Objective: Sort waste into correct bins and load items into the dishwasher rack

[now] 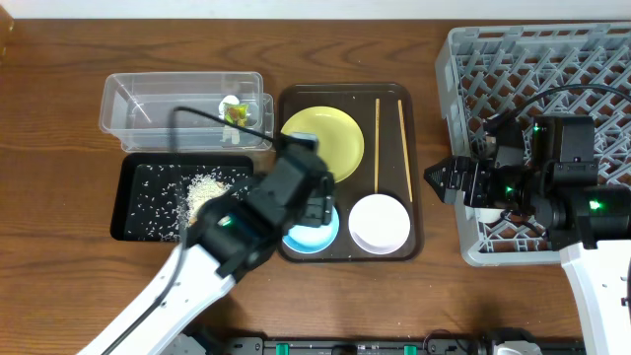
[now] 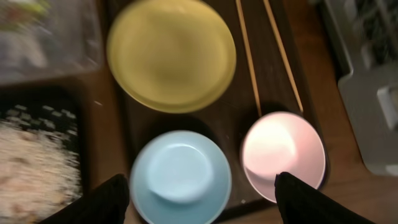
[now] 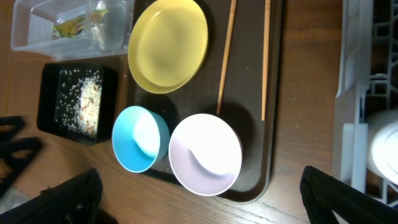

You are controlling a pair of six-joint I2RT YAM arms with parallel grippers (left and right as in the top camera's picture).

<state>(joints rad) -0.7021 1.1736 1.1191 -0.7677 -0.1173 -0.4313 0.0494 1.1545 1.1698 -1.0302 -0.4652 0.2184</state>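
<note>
The light-blue bowl sits at the front left of the brown serving tray, and my left gripper is open above it with a finger on each side. The white bowl with a pinkish inside stands to its right. The pale-yellow plate and two chopsticks lie further back on the tray. My right gripper is open and empty, hovering by the left edge of the grey rack. The clear tub holds the wrapper and the white scrap. Rice lies in the black tray.
A white round item shows in the rack under my right arm, partly hidden. Bare wooden table lies in front of the trays and between the serving tray and the rack. My left arm covers part of the black tray and the blue bowl from overhead.
</note>
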